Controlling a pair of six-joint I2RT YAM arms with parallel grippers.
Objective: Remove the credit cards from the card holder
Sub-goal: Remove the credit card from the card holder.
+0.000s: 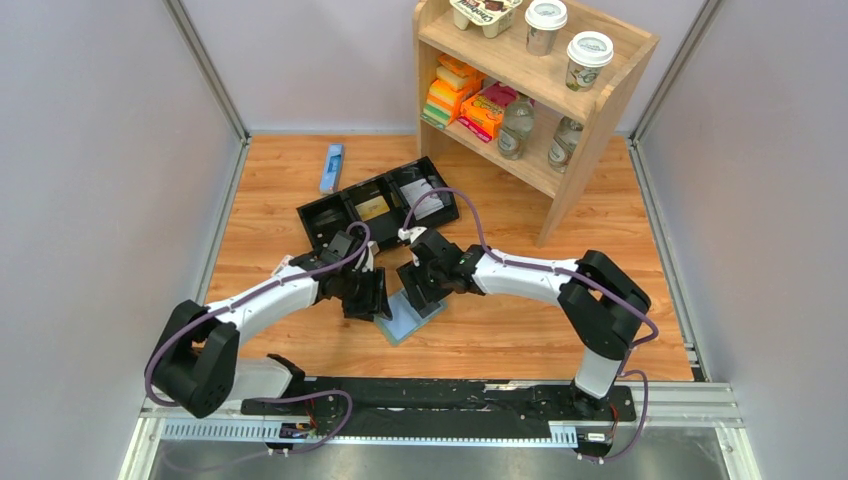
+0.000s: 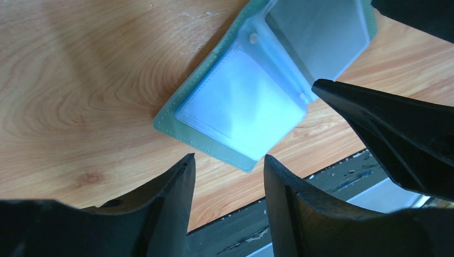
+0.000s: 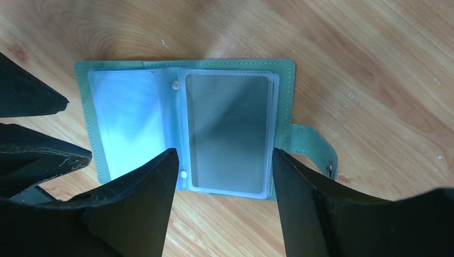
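Note:
The grey-green card holder (image 1: 411,318) lies open and flat on the wooden table, its two pale blue pocket panels up. In the right wrist view the holder (image 3: 184,128) shows a grey card (image 3: 229,128) in the right pocket and its closing tab (image 3: 313,152) at the right. In the left wrist view the holder (image 2: 251,99) lies just ahead of the fingers. My left gripper (image 1: 372,296) (image 2: 229,160) is open and empty at the holder's left edge. My right gripper (image 1: 420,283) (image 3: 225,155) is open and empty, hovering over the holder's far part.
A black three-compartment tray (image 1: 378,206) lies behind the grippers, with cards in its middle and right compartments. A blue object (image 1: 332,167) lies at the far left. A wooden shelf (image 1: 590,110) with cups, bottles and packets stands at the back right.

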